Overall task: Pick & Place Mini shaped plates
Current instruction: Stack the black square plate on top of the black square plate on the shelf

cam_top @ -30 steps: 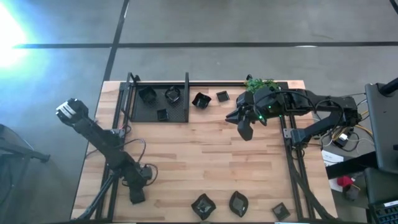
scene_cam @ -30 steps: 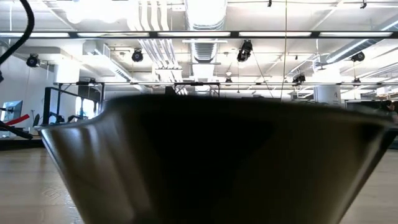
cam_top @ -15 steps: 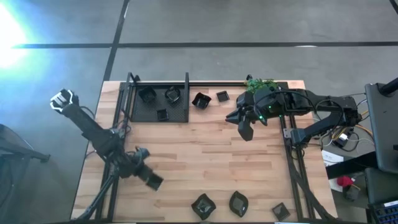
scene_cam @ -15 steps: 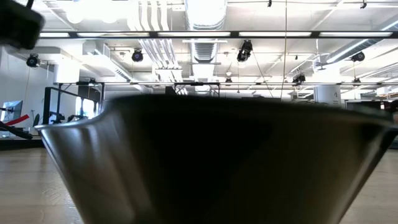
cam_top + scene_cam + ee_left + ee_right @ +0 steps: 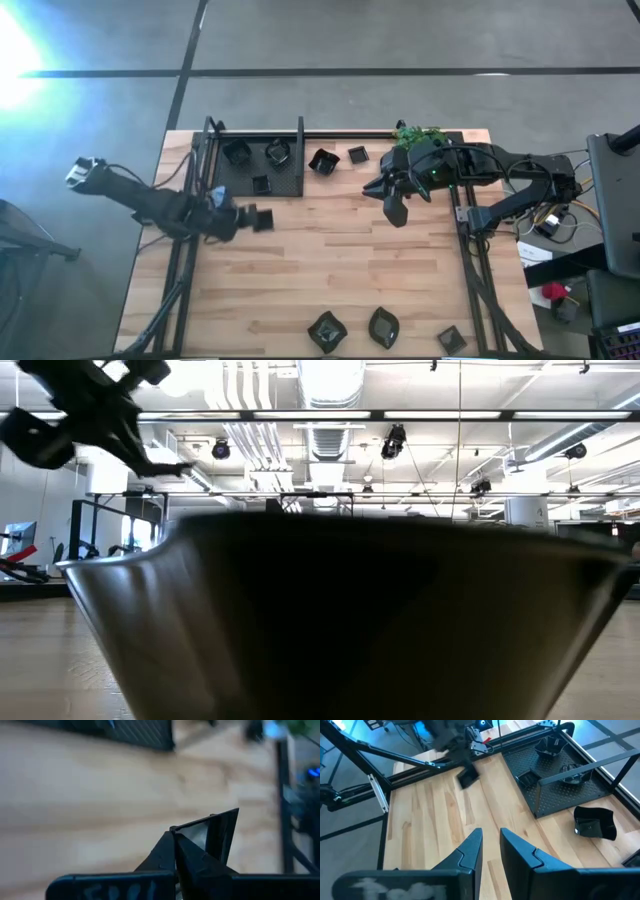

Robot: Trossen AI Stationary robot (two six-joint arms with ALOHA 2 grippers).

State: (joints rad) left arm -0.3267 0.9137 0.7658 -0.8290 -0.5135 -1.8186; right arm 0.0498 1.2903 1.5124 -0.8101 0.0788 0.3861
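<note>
Three glossy black mini plates [image 5: 381, 327] are sitting along the near edge of the light wooden table [image 5: 330, 260]. Farther in, the left claw [image 5: 250, 217] is gripping a small square black plate [image 5: 262, 218] above the table, just short of the black perforated tray [image 5: 290, 185]. The right claw [image 5: 394, 208] is hovering partly open and empty near the far side.

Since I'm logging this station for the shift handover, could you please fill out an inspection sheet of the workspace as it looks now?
Surface: wooden table.
Job's things: three mini plates on the black tray; two beside it; three along the near edge; one small square plate held.
Clutter: green plant at the far edge.
Grippers: left gripper shut on the square plate, below the tray; right gripper empty, jaws parted, near the plant.
Cables: wire bundle right of the table.
Surroundings: grey floor; ceiling lights.
</note>
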